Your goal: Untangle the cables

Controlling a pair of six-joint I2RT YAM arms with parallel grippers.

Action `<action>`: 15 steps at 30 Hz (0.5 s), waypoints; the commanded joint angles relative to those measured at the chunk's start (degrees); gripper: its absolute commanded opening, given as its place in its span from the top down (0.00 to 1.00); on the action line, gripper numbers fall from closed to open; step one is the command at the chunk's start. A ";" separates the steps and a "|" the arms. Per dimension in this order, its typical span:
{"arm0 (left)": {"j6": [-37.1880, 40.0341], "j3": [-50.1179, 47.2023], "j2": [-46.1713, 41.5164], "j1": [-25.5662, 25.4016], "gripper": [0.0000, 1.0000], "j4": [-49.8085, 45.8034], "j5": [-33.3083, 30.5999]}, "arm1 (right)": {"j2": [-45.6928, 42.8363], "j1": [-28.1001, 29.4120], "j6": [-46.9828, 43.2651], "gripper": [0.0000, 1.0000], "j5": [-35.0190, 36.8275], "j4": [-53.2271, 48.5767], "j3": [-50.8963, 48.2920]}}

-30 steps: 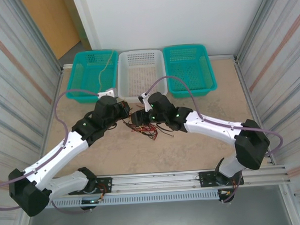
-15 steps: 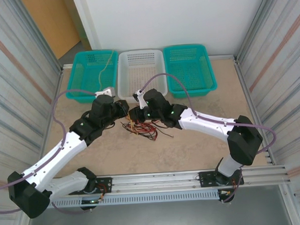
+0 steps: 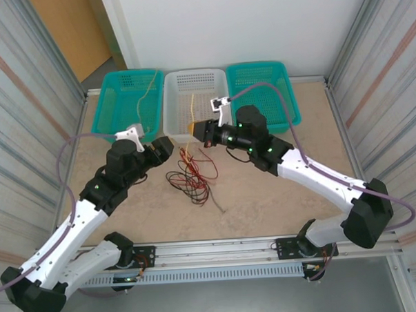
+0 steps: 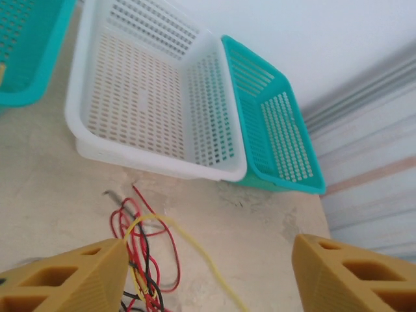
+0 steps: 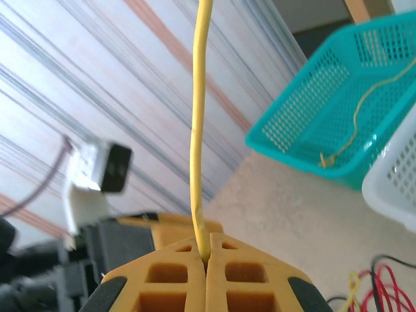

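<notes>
From above, thin red and black cables [image 3: 190, 177] lie in loose loops on the mottled table [image 3: 252, 209]. Left wrist: the ribbed orange left gripper [image 4: 209, 263] gapes wide, empty. Right wrist: the right gripper [image 5: 207, 255] pinches a smooth yellow wire [image 5: 197, 130].

red and black cables [image 3: 192, 181] in a tangle, one bright yellow cable [image 5: 197, 130] among them, against a mottled beige table [image 3: 279, 201]. a white basket [image 3: 208, 87] pierced with a grid of small holes; the left teal basket [image 3: 119, 101] and right teal basket [image 3: 264, 91] share that pattern, a pale tan cable [image 3: 147, 86] in the left one. the left arm [image 3: 80, 224] and right arm [image 3: 319, 182] are white-shelled with black joints, green lights and lavender-grey hoses [image 3: 83, 138]. the left gripper [image 4: 209, 260] and right gripper [image 5: 207, 250] are tipped mustard orange. side walls [image 3: 26, 102] ribbed silver-grey with a rust-pink stripe; back wall [image 3: 243, 23] plain white.
</notes>
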 commanded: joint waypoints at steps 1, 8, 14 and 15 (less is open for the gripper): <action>1.02 -2.31 -0.73 0.21 0.36 5.59 5.68 | -1.46 -1.69 6.50 1.00 -3.50 6.99 -0.59; 2.94 -3.28 -1.42 0.00 0.37 10.90 11.50 | -1.97 -1.94 5.67 1.00 -2.91 2.52 2.38; 3.94 -5.68 -0.81 -1.75 0.36 13.86 13.29 | -3.03 -1.61 5.16 1.00 -0.90 1.44 1.49; 3.86 -6.16 -0.89 -2.08 0.35 14.47 13.43 | -3.15 -1.52 4.93 1.00 -0.79 1.19 1.68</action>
